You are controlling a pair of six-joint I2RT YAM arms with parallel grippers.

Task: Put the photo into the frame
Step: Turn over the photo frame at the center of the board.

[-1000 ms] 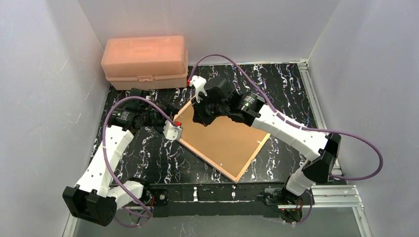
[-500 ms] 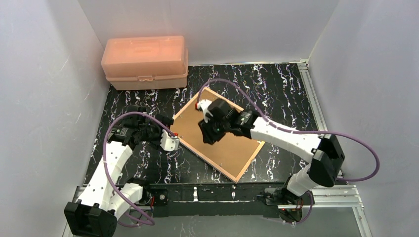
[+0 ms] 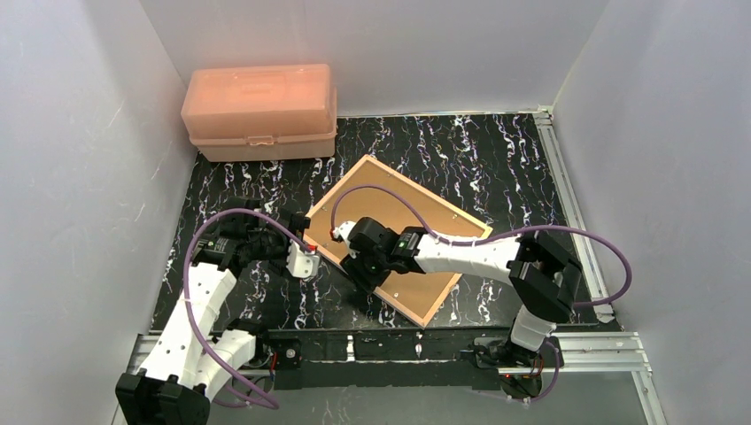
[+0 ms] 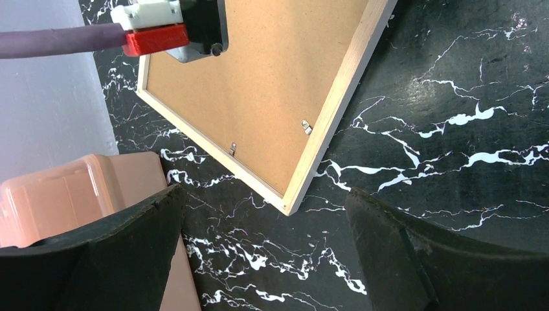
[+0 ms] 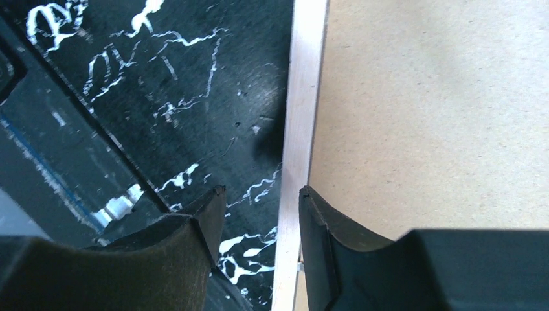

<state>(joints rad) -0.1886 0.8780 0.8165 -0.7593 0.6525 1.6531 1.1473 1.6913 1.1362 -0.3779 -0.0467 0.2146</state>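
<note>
The right arm folds back at the elbow and lays its forearm low across the near part of the large rectangular frame [image 5: 304, 97], which lies back-up and skewed on the black white-veined tabletop [image 3: 496, 150], a plain brown board [image 3: 390, 221] filling its back. The right gripper [image 5: 259, 201] hangs over the frame's near-left pale wood rail with its fingers [image 5: 207, 220] a little apart (the rail shows in the gap, close to one finger; contact cannot be told). The left arm reaches in from the left, and the left gripper [image 4: 264, 197] is spread wide and holds nothing. The frame's corner lies just ahead of it, and a translucent pink plastic box [image 3: 259, 111] stands at the back.
</note>
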